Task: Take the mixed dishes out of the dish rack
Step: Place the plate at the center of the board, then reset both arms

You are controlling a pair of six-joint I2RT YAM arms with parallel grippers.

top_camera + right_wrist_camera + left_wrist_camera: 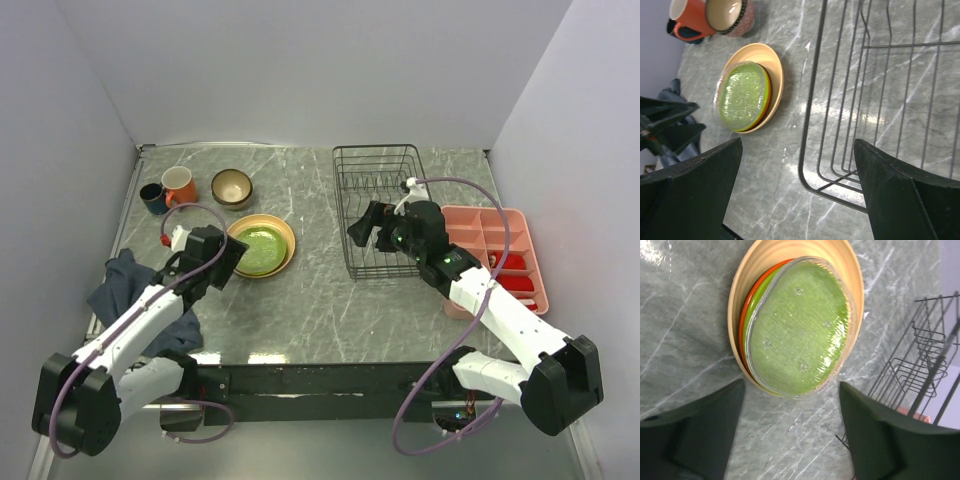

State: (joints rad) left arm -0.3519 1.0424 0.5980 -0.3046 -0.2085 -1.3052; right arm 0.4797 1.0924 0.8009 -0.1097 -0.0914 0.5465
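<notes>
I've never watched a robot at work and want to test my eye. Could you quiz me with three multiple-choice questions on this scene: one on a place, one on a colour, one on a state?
1. Where is the plate stack? A on the table, left of the rack; B inside the rack; C on the table, right of the rack.
2. What colour is the mug? A green; B orange; C purple.
3. How do the left jaws stand? A shut tight; B shut on the mug; C open, holding nothing.

Answers:
1 A: the top view shows the stack on the table, left of the rack.
2 B: its outside is orange.
3 C: the left wrist view shows them apart, gripping nothing.
</notes>
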